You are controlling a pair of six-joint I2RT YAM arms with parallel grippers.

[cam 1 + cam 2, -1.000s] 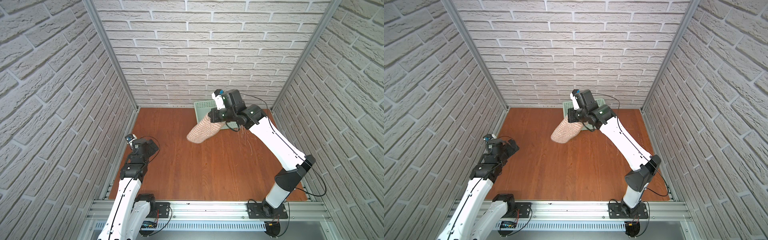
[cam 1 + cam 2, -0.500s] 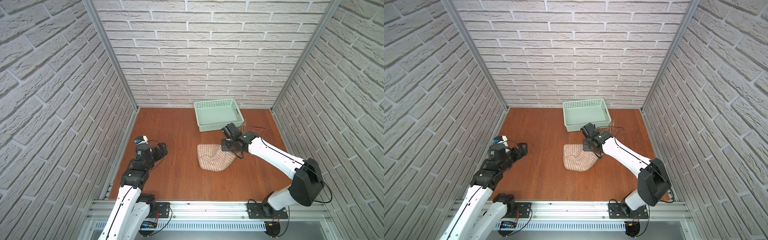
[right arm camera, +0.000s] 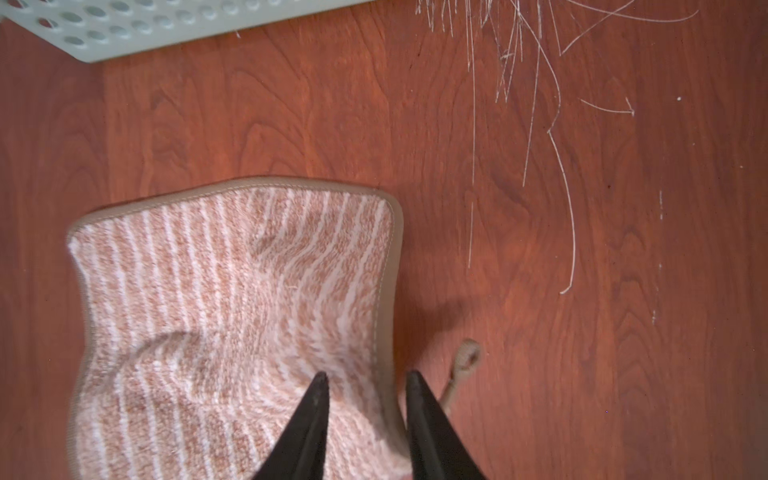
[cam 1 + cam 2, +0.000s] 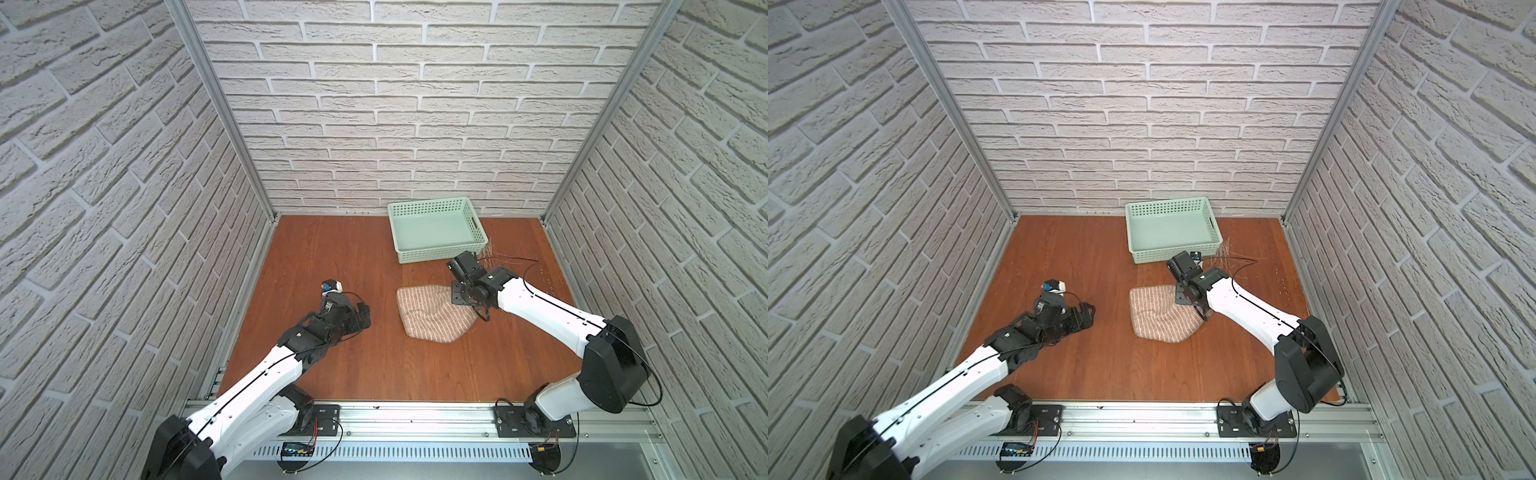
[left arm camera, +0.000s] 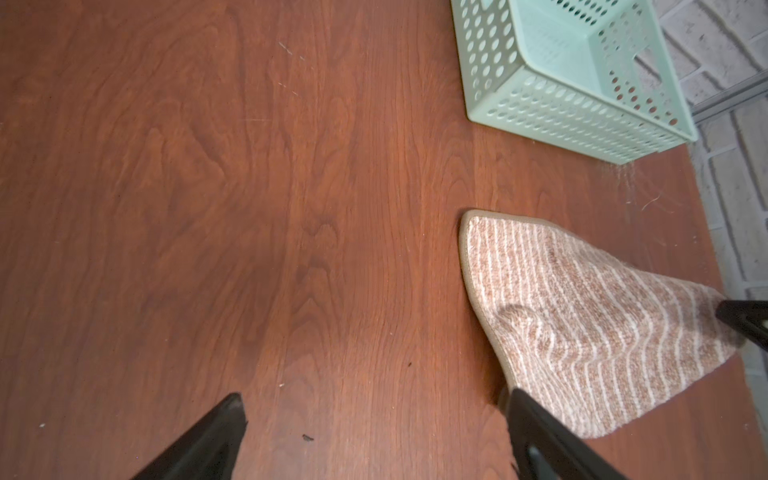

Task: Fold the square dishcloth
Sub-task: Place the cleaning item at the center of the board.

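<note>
Nearest, on the left side of the table (image 4: 374, 365): left gripper (image 4: 362, 316), spread as wide as it goes, nothing between the fingers, low over bare wood. Out at the left edge a second ago; since then brought inward, now aimed at the cloth, near it but apart.

Further in, mid-table toward the right: cloth (image 4: 432, 318), lying on the wood, rumpled, with a humped wrinkle across the middle and the darker hem showing along its edges. A second ago hanging in the air from the right gripper, in front of the basket. Half a second ago already laid down; in about the same spot now.

At the cloth's far right corner: right gripper (image 4: 457, 296), low over the table. Clamped on the cloth a moment ago; jaws now partly apart, straddling the hemmed edge. One tip over the terry, the other just outside the hem, beside the loop (image 3: 467, 361). No pinch to be seen, the cloth lying loose between them.

Farthest back: basket (image 4: 436, 249), in the same place as half a second ago, just beyond the right gripper. Pale scratches (image 3: 540, 83) on the wood by its right corner.
</note>
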